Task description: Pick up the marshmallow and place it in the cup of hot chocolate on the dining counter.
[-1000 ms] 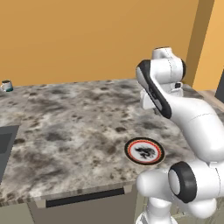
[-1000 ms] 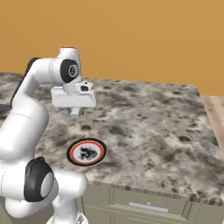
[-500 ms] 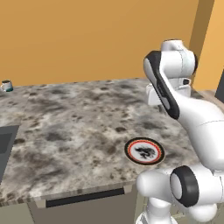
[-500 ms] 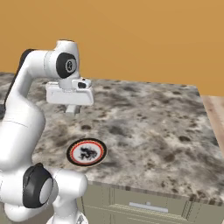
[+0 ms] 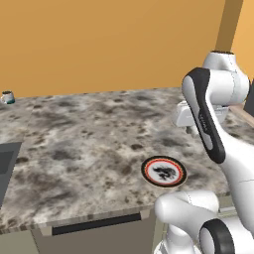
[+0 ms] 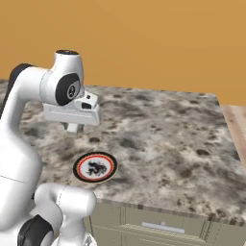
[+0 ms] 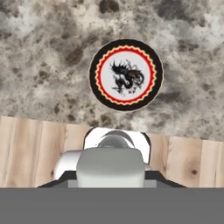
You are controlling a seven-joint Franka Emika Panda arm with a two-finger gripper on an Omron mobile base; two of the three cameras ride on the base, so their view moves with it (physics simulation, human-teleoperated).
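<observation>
Gripper: we saw the gripper [image 6: 73,127] held up above the dining counter [image 5: 89,144], hanging beneath the white hand block, near the counter's near edge. In the left base view it sat at [image 5: 190,130], partly behind the forearm. We could not tell whether the jaws were spread or pressed together; the fingers were too small and too hidden.

Plate: a round plate [image 5: 164,171] with a black and red rim and a dark mark at its centre lay flat on the stone, near the front edge. In the right base view [image 6: 95,167] it lay just below and in front of the gripper. From the hand view [image 7: 126,74] we looked straight down on it.

Cup of hot chocolate: we found the cup of hot chocolate [image 5: 7,97] at the far left corner of the slab, against the orange wall [image 5: 99,44], well apart from the plate and the arm.

Marshmallow: we could not make out the marshmallow anywhere.

Floor: pale wooden boards [image 7: 26,148] showed beyond the counter's edge in the hand view.
</observation>
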